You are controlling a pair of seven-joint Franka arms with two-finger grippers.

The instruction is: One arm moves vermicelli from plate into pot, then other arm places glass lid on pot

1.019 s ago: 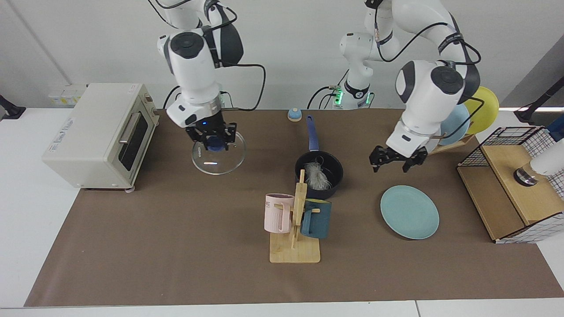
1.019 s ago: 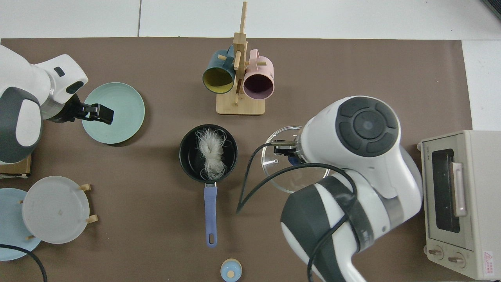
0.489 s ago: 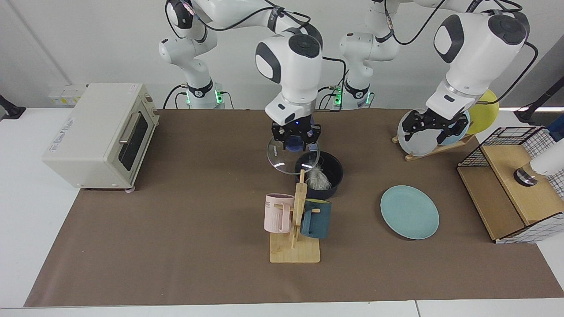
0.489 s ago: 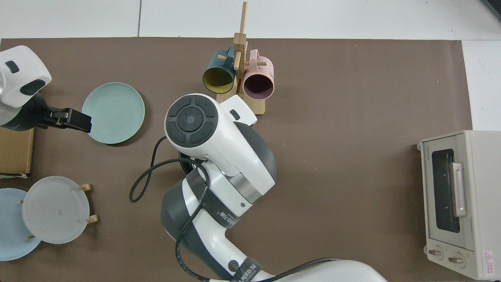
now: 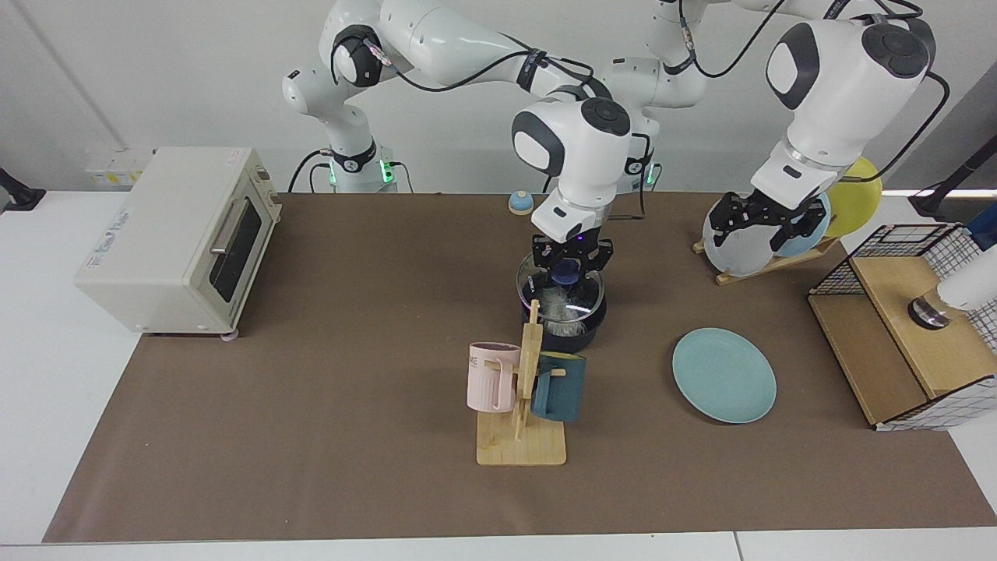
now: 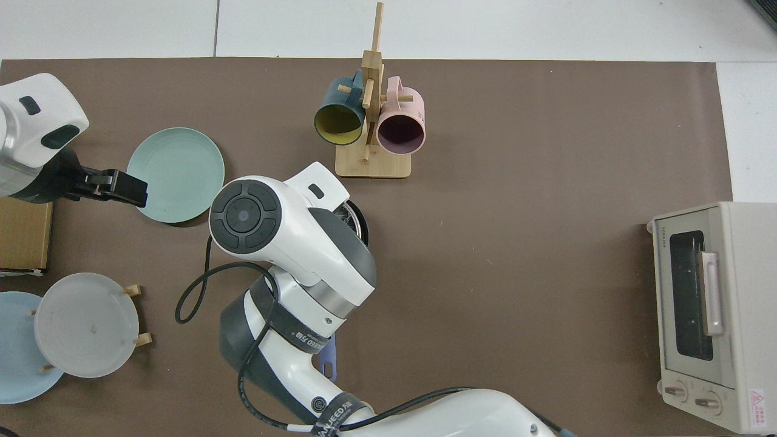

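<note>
Clear glass lid (image 5: 562, 292), blue knob (image 5: 568, 270)

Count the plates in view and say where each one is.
4. The teal plate lies flat on the brown mat. The grey plate, light blue plate and yellow plate stand upright in a wooden rack; more could hide behind them.

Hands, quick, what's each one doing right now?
Right hand: closed on the glass lid over the pot.
Left hand: open, empty, waiting high up by the teal plate.
</note>
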